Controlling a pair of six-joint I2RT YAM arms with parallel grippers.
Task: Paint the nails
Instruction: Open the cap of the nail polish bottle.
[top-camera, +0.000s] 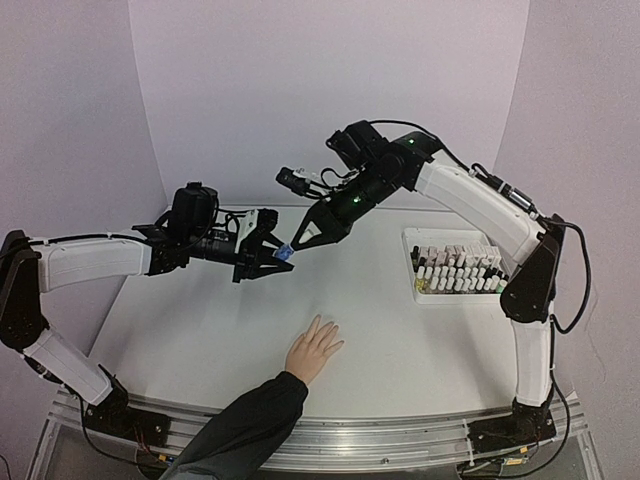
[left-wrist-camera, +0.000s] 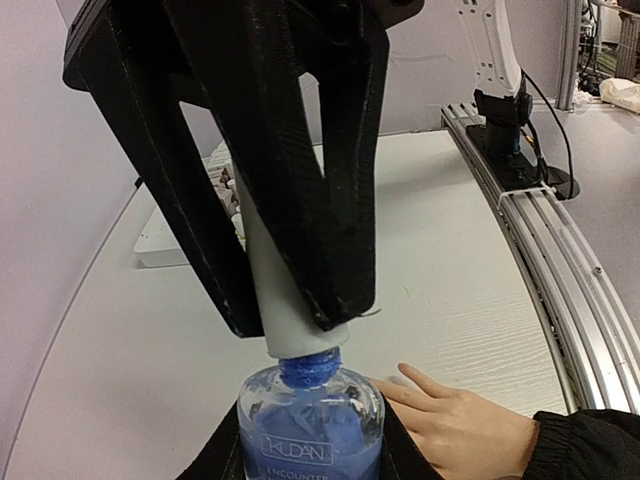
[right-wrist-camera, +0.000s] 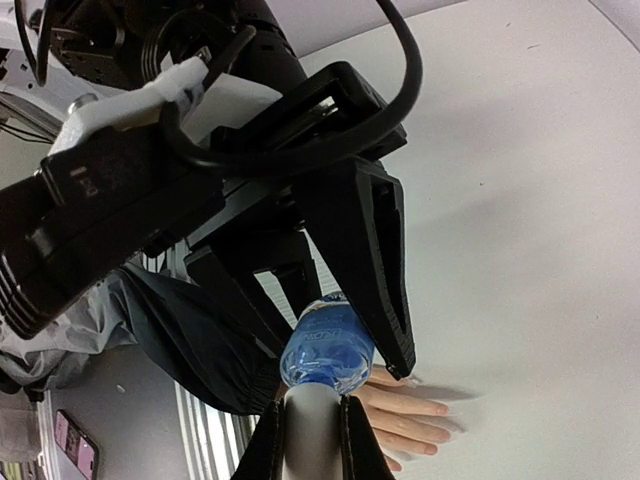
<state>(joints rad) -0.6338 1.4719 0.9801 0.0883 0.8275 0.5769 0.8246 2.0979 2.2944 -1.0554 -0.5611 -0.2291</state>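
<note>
A light-skinned hand (top-camera: 313, 348) with a dark sleeve lies flat on the white table, fingers spread. Its nails (right-wrist-camera: 440, 408) look bare and pinkish in the right wrist view. Above the table, my left gripper (top-camera: 270, 255) is shut on a clear bottle of blue polish (left-wrist-camera: 310, 420), one finger on each side. My right gripper (right-wrist-camera: 312, 440) is shut on the bottle's long white cap (left-wrist-camera: 285, 300). The cap's lower rim sits at the blue-stained neck, whose thread shows. Bottle and cap hang over the table beyond the hand (left-wrist-camera: 460, 425). No brush is visible.
A white tray (top-camera: 455, 268) with several small polish bottles stands at the right of the table. A metal rail (left-wrist-camera: 560, 270) runs along the near edge, with the arm bases on it. The dark sleeve (top-camera: 245, 425) crosses that edge.
</note>
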